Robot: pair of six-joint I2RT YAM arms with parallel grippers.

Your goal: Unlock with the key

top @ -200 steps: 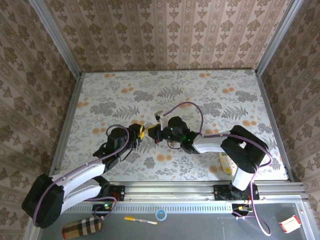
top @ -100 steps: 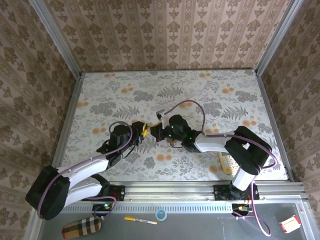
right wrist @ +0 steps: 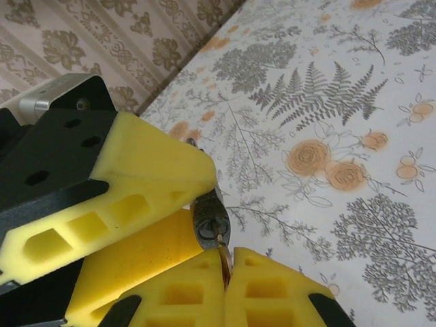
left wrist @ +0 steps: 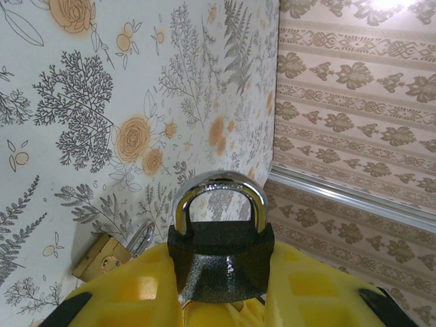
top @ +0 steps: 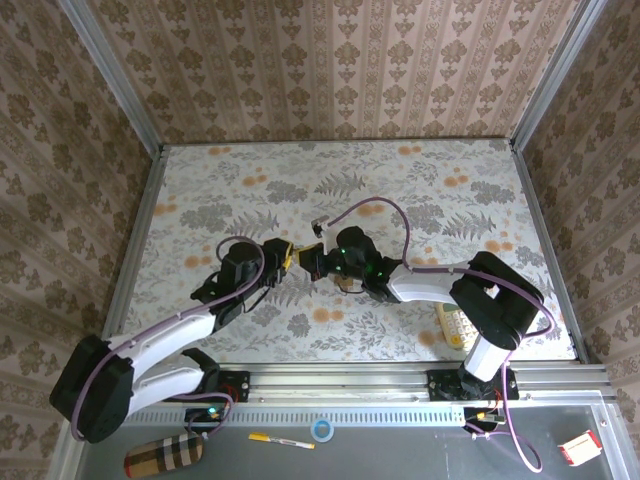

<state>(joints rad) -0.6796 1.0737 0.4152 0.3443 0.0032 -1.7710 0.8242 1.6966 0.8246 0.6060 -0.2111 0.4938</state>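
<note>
White floral table (top: 430, 185) has both grippers meeting near its middle. Left wrist view shows the left gripper (left wrist: 221, 303) clamped on a dark padlock (left wrist: 221, 259), with a brass padlock (left wrist: 102, 257) lying nearby. Right wrist view shows the right gripper (right wrist: 227, 276) pinching the key (right wrist: 222, 245) at the dark padlock's base.

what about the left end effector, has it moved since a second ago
Yes: the left end effector has shifted slightly away from the near rail, toward the back wall.
</note>
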